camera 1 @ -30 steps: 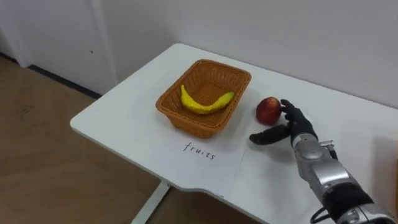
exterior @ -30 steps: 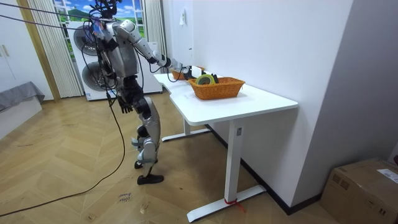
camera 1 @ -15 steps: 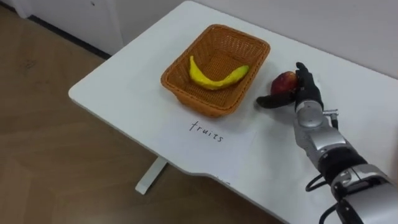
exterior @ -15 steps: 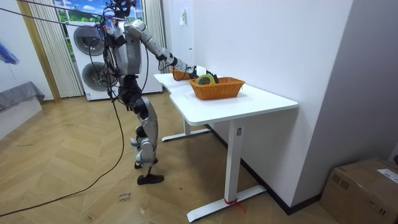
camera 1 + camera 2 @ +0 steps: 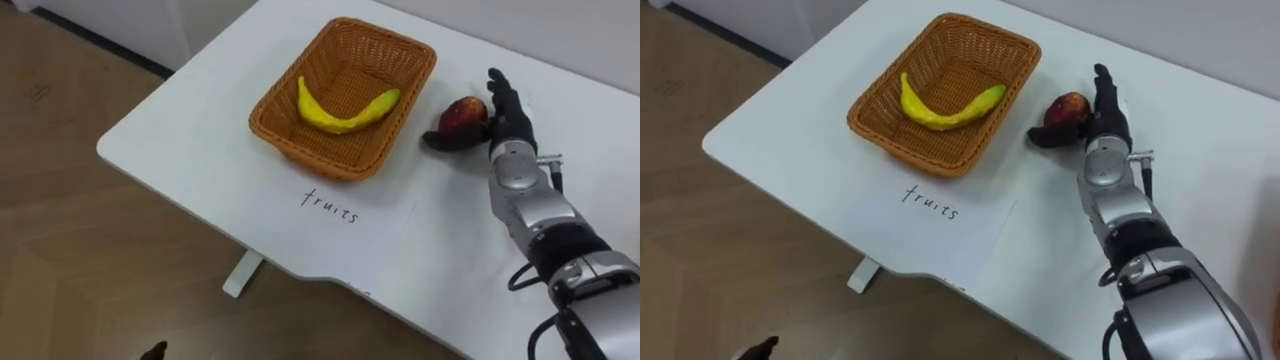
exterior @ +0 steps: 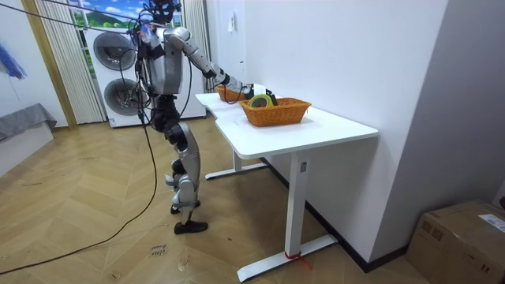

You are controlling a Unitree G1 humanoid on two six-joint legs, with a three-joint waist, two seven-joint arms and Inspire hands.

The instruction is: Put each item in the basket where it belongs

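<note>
Right hand (image 5: 503, 115) is up against the apple (image 5: 463, 112) on the white table (image 5: 180, 160). The fingers (image 5: 498, 88) stand straight, pointing to the far side and lying against the apple's right flank. The thumb (image 5: 445, 140) stretches out left along the apple's near side, touching its lower edge. So the hand is spread wide, cupping the fruit from the right and from the near side, with nothing curled round it. The apple sits on the tabletop.

The apple is just to the right of the wicker basket (image 5: 290, 150), level with the middle of its right side and outside the rim. Inside the basket lies a banana (image 5: 345, 108), curved, running from the far left down across the bottom and up toward the right wall. A white sheet of paper (image 5: 340, 215) with a handwritten word lies flat on the table, just near of the basket.

From the room view, the robot stands upright on the wooden floor at the far end of the table, right arm reaching out over it. Washing machines (image 6: 114, 71) stand behind the robot. A second wicker basket (image 6: 276, 110) sits on the nearer stretch of the table.
</note>
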